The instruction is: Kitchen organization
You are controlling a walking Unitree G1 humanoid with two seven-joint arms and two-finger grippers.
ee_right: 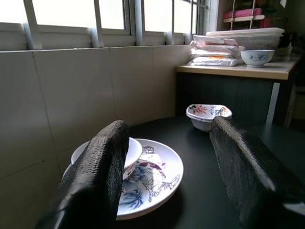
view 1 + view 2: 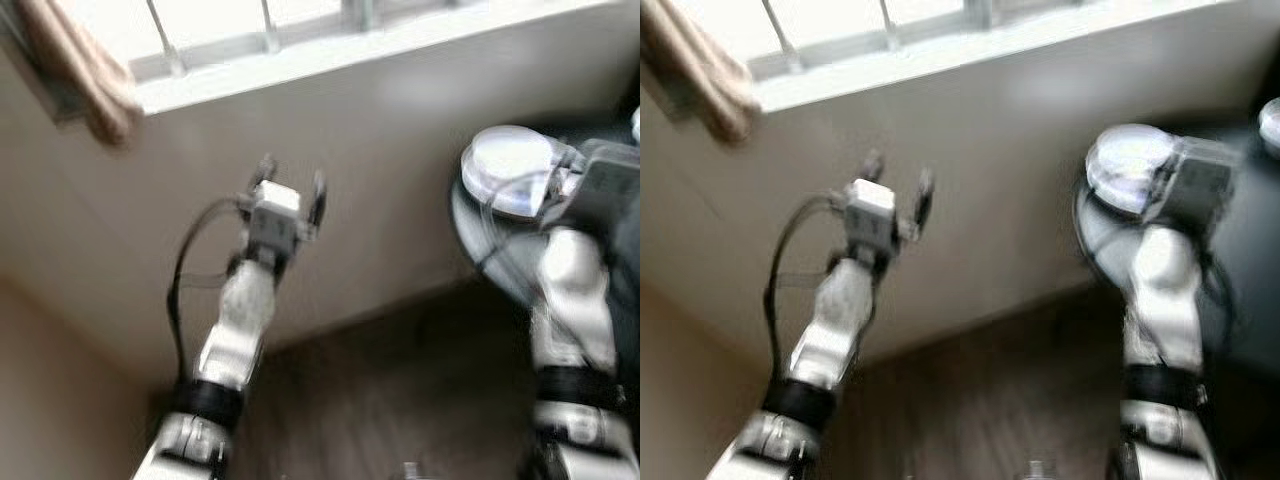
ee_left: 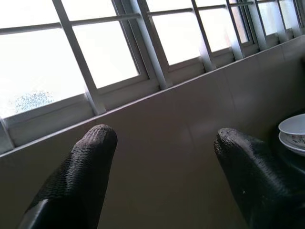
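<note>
Crockery sits at the edge of the dark round table (image 1: 224, 191): a floral plate (image 1: 152, 183) with a small white bowl (image 1: 128, 151) resting on it, and a patterned bowl (image 1: 208, 114) farther back. I have the right gripper (image 1: 164, 167) well above the plate, fingers spread and empty, lined up for a grab, I judge. Left gripper (image 3: 159, 167) is raised toward the tiled wall (image 3: 190, 124) below the window (image 3: 100, 52), open, holding nothing, apparently kept out of the way.
</note>
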